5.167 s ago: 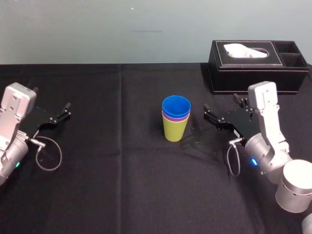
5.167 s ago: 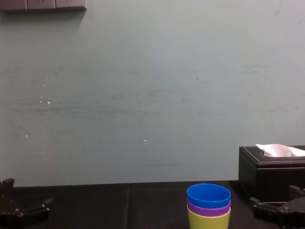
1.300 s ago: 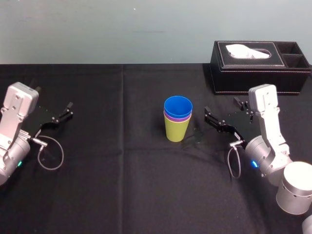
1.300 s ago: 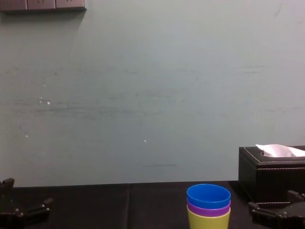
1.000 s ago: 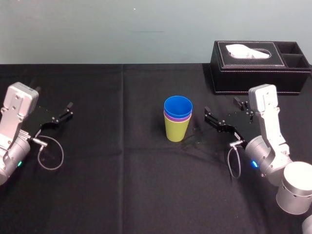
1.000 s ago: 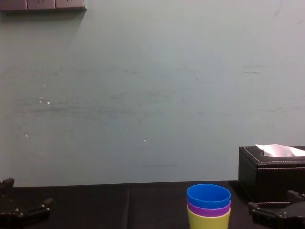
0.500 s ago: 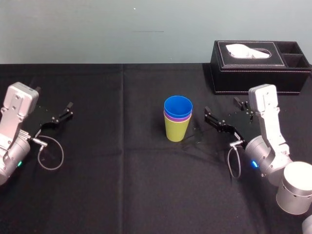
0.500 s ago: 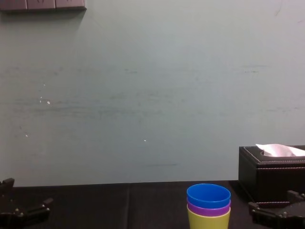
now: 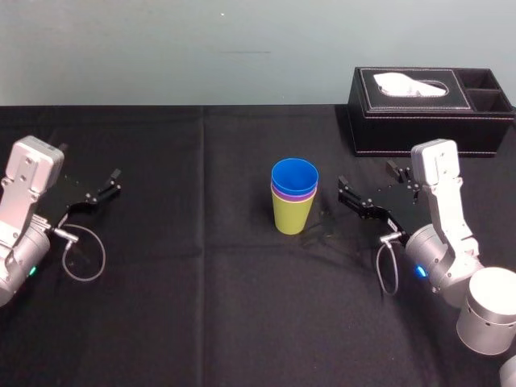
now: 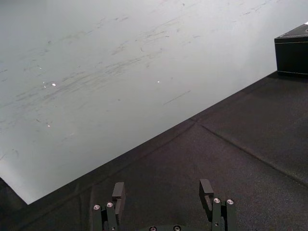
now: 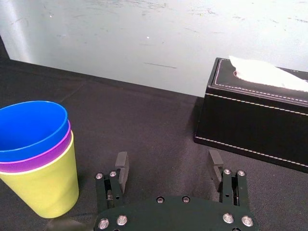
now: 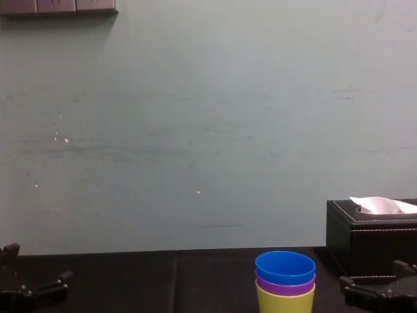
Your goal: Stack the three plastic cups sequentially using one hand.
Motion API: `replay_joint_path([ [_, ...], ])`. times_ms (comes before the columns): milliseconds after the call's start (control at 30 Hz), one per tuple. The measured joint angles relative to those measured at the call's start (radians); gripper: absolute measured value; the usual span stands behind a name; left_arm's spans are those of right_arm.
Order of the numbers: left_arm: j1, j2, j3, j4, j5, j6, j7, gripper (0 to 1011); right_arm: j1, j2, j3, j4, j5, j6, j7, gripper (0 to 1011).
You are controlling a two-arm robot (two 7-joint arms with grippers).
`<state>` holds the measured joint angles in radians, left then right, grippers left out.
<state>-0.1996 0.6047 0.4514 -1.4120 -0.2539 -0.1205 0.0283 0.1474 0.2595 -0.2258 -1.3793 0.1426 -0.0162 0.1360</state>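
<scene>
**Cups nested at mid-worktop; both grippers empty**

Position. The three cups stand as one upright stack at the middle of the worktop (image 9: 201, 306): blue cup (image 9: 293, 174) innermost, purple cup (image 9: 293, 194) showing as a narrow band below its rim, yellow-green cup (image 9: 289, 216) outermost, base on the cloth. By the look of it, the stacking is done.

Grippers. The right gripper (image 11: 168, 162) sits just to the right of the stack, apart from it. Its fingers (image 11: 121, 166) are spread wide with nothing between them. The left gripper (image 10: 162, 188) rests far out on the left of the worktop, also spread and empty. The tissue box (image 9: 419, 121) stands at the far right, well apart from the cups.

Handling, as a judgement. Expect thin, light plastic with a smooth wall that tapers downward, so a side pinch low down will likely slide off. If you must shift the stack, take it high, just under the rims, or with one finger inside the blue cup and one outside. Squeeze gently, as the walls probably flex. The nested cups may stick together or separate on a lift.
</scene>
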Motion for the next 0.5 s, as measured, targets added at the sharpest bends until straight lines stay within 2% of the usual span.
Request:
replay_joint_path([
  [500,0.0,0.0,0.0,0.0,0.0,0.0,0.0,1011,0.0,0.0,0.0,0.0,0.0,0.0,0.0,1004],
])
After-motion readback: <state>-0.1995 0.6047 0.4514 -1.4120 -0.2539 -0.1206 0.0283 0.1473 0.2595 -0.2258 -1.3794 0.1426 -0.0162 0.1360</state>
